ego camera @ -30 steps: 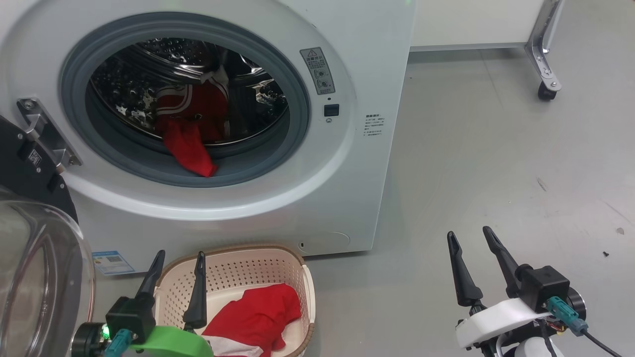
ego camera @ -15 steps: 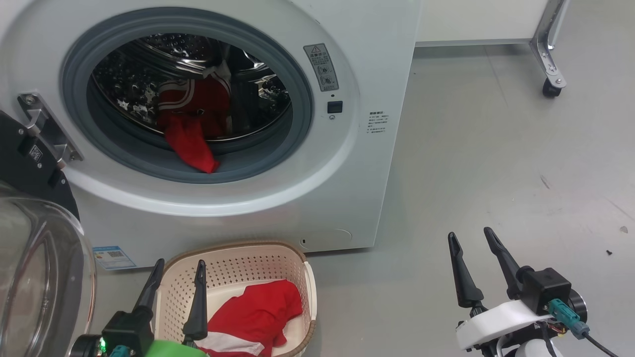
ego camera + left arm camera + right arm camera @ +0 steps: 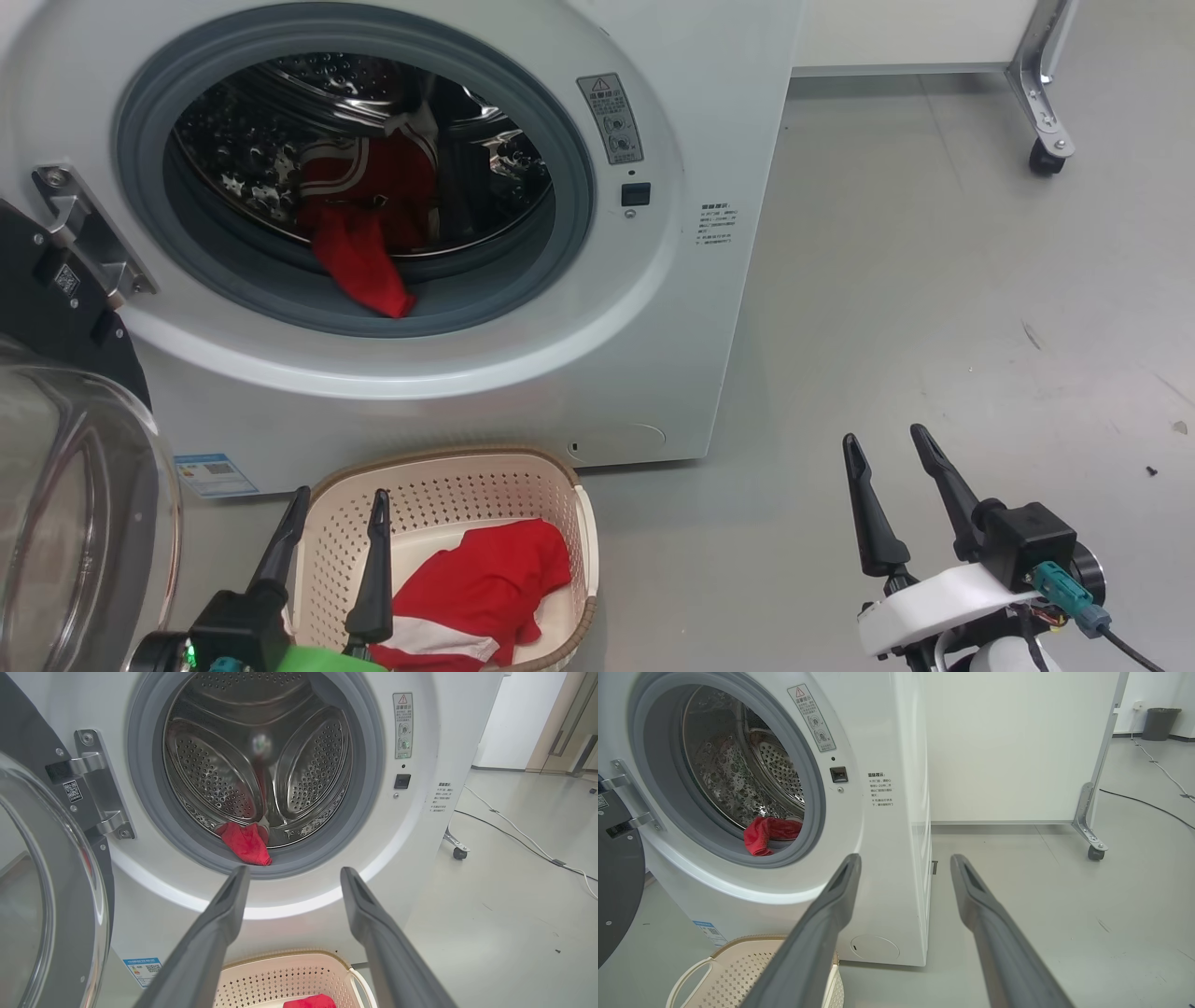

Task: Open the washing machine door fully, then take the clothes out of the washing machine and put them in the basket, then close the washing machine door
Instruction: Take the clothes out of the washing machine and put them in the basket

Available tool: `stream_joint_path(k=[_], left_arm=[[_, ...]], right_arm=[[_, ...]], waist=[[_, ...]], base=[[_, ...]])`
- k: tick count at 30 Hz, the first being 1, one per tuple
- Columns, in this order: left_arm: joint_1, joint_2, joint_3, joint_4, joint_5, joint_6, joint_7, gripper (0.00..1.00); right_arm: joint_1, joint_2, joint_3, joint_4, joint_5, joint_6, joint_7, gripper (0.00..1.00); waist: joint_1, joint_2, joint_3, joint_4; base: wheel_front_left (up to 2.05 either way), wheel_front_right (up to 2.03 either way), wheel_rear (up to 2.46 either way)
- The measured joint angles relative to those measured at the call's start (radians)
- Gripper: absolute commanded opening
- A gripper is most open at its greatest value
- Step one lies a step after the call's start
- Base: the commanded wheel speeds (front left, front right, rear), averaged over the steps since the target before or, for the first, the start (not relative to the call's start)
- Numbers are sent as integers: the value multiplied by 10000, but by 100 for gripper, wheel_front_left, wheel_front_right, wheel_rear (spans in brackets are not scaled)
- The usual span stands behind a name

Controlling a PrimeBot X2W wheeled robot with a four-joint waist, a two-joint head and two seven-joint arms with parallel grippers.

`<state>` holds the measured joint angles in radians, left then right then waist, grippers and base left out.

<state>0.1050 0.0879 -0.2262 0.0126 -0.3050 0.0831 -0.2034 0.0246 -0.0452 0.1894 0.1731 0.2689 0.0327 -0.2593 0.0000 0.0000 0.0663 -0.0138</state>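
Upper left: clothes [image 3: 359, 266] trail downward from the washing machine [image 3: 653, 327], perhaps one garment; left end effector [image 3: 341, 493], right end effector [image 3: 882, 435] released.

Washing machine [image 3: 672, 355]: white casing, smooth, glossy. Gasket [image 3: 140, 131]: grey rubber, matt. Drum [image 3: 210, 765]: perforated steel, mirror-bright. Washing machine door [image 3: 65, 523]: clear glossy glass bowl. Hinge [image 3: 89, 238]: bare bright metal. Clothes [image 3: 359, 266]: red cloth, matt, softly creased. Basket [image 3: 448, 490]: cream perforated plastic, brown woven-look rim. Floor [image 3: 934, 327]: grey, smooth, dull sheen.
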Motion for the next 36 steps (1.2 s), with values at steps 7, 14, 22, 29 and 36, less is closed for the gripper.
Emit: stream_joint_path(k=[7, 14, 22, 29, 36], left_arm=[[26, 4, 10, -362, 35, 36, 105, 100], [2, 12, 13, -556, 174, 61, 334, 100], [-802, 69, 48, -541, 121, 21, 732, 100], [-2083, 115, 136, -77, -284, -196, 1335, 100], [-3595, 322, 297, 777, -485, -453, 2337, 100]], right_arm=[[-5, 0, 100, -102, 0, 2, 0, 100], [-79, 2, 192, -291, 0, 12, 2, 100], [-327, 0, 337, -660, 0, 12, 0, 100], [-791, -2, 472, -991, 17, 8, 0, 100], [-1300, -6, 698, -1283, 284, 2, 0, 100]], waist=[[0, 0, 191, -33], [0, 0, 528, -161], [0, 0, 1193, -388], [0, 0, 2009, -666], [0, 0, 2924, -1042]], base=[[0, 0, 0], [0, 0, 0], [0, 0, 0], [0, 0, 0], [0, 0, 0]])
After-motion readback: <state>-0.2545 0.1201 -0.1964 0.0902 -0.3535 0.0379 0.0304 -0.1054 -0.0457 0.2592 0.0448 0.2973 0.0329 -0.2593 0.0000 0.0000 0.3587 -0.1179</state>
